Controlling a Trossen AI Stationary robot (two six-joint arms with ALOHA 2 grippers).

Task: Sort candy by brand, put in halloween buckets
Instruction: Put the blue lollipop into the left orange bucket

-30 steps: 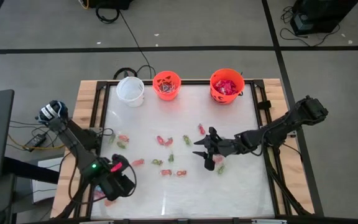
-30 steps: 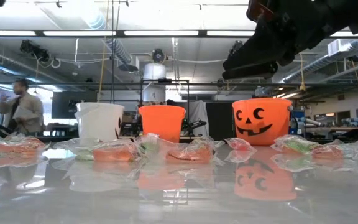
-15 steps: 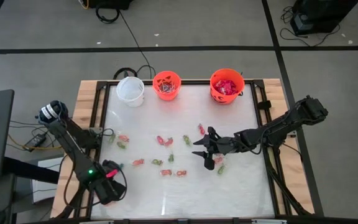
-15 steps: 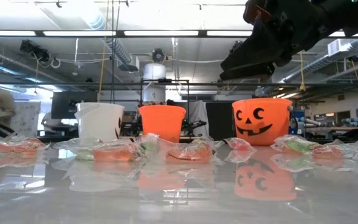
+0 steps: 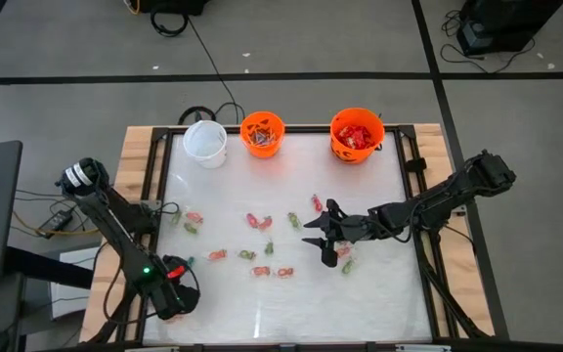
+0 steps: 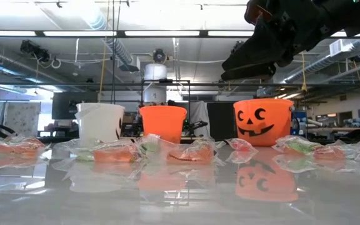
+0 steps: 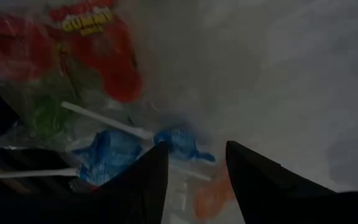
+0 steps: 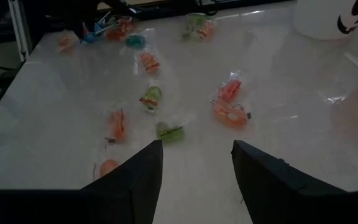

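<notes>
Left gripper (image 7: 194, 163), fingers parted, over blue lollipops (image 7: 178, 142) near the desk's (image 5: 360, 293) left front corner; right gripper (image 5: 321, 235) open above scattered candy (image 5: 258, 222).

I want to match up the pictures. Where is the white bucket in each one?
High view: the white bucket stands at the table's far edge, leftmost of the three buckets.
Low view: white bucket, left of the small orange bucket.
Left wrist view: not in it.
Right wrist view: only its lower part shows, at the top right corner.
Shared landmark: the small orange bucket beside it, in the high and low views.
</notes>
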